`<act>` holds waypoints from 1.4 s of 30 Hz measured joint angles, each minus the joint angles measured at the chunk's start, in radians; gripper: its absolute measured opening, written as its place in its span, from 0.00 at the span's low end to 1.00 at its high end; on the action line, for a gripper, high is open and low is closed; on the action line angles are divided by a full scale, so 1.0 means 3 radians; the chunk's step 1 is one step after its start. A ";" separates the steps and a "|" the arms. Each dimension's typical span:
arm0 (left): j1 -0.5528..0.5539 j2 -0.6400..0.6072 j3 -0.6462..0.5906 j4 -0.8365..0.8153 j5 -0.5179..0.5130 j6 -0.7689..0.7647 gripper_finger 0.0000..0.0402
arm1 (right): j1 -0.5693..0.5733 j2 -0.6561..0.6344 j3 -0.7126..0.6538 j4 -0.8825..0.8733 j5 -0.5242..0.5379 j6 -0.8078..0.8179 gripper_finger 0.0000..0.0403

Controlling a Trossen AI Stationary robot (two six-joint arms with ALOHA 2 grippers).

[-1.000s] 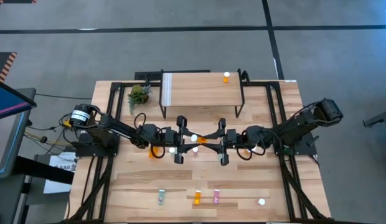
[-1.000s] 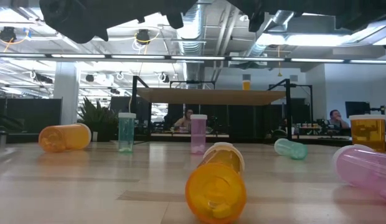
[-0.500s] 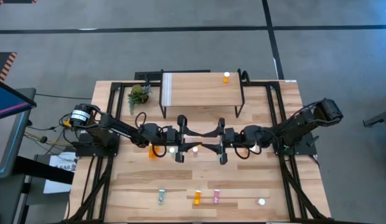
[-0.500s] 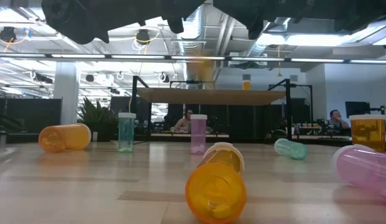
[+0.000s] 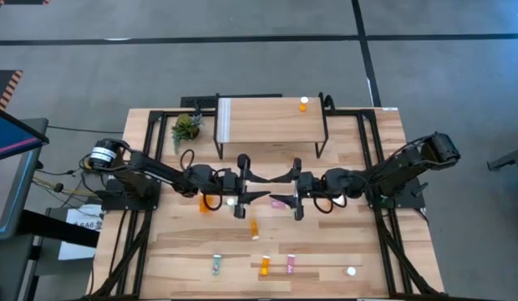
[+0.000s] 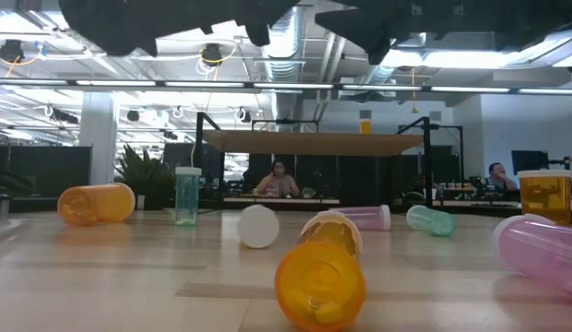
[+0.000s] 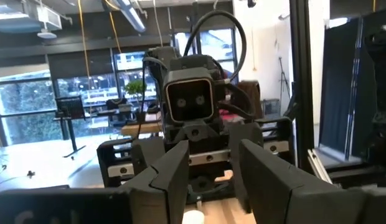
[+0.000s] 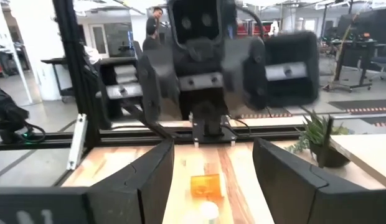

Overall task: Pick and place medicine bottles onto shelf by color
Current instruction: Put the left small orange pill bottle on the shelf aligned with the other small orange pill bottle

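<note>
Both arms meet over the table's middle, noses facing. The right gripper has its fingers spread wide with nothing between them. The left gripper shows a modest gap between its fingers in its wrist view and holds no bottle visible there.

A pink bottle lies on its side on the tabletop beneath the right gripper; an orange bottle lies nearer the front. The shelf carries one orange bottle near its right end.

Regrasping a toppled bottle likely calls for descending squarely across its body, not its cap, then standing the orange one beside its match.
</note>
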 joint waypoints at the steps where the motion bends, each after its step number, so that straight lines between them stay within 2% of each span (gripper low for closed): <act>1: 0.0000 -0.0077 0.0000 -0.0137 -0.0007 0.0020 0.32 | -0.0008 0.0000 0.0000 -0.0036 0.0000 0.0000 0.60; 9: -0.0090 -0.0834 -0.0010 -0.1209 -0.0030 0.0156 0.32 | -0.0016 -0.0001 0.0000 -0.0222 0.0002 0.0003 0.60; 17: -0.0346 -0.1348 -0.0337 -0.1144 -0.0355 0.0522 0.22 | 0.0004 -0.0001 0.0013 -0.0232 0.0066 0.0003 0.60; 27: -0.0279 -0.1414 -0.0406 -0.1141 -0.0379 0.0508 0.12 | 0.0000 -0.0004 0.0013 -0.0352 0.0075 0.0004 0.59; 42: -0.0277 -0.1411 -0.0406 -0.1371 -0.0379 0.0475 0.10 | 0.0000 -0.0004 0.0014 -0.0394 0.0075 0.0066 0.59</act>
